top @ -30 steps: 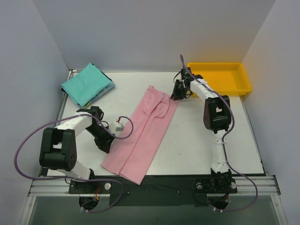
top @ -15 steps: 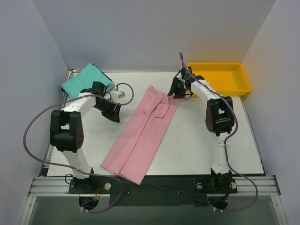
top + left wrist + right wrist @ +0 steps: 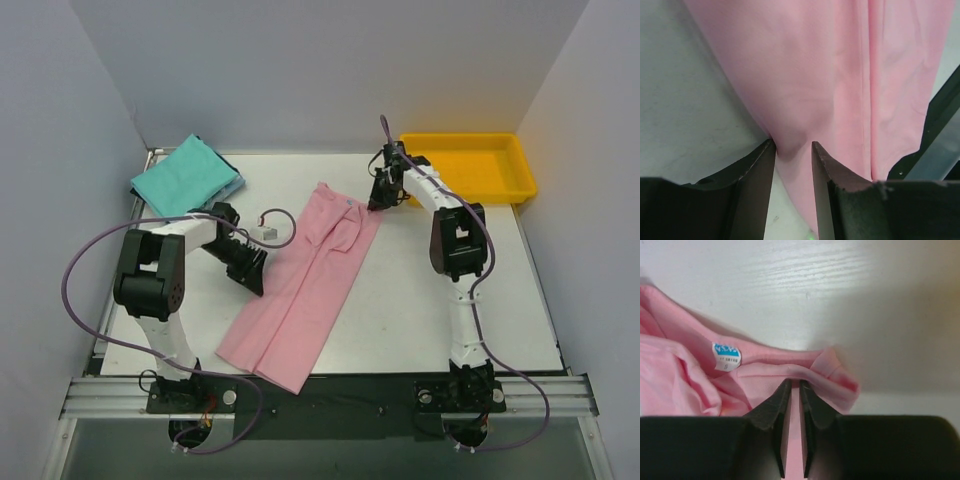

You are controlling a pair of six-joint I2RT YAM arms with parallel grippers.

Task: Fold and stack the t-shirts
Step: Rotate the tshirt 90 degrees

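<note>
The light pink t-shirt (image 3: 300, 290) lies folded lengthwise in a long diagonal strip across the table's middle. My left gripper (image 3: 255, 275) sits low at its left edge. In the left wrist view the left gripper (image 3: 792, 147) has its jaws parted over that pink edge (image 3: 840, 75). My right gripper (image 3: 377, 203) is at the shirt's far right corner. In the right wrist view the right gripper (image 3: 795, 385) is closing on the pink hem beside the collar label (image 3: 726, 356). The folded teal-green t-shirt (image 3: 185, 178) lies at the back left, on a blue one with only its edge (image 3: 230, 190) showing.
A yellow plastic tray (image 3: 470, 165) stands at the back right, just behind the right arm. White walls close in the table on the left, back and right. A metal rail (image 3: 330, 395) runs along the near edge.
My left gripper has swung from beside the teal stack down and right to the pink shirt's left edge. The right gripper has stayed at the far corner of the shirt.
</note>
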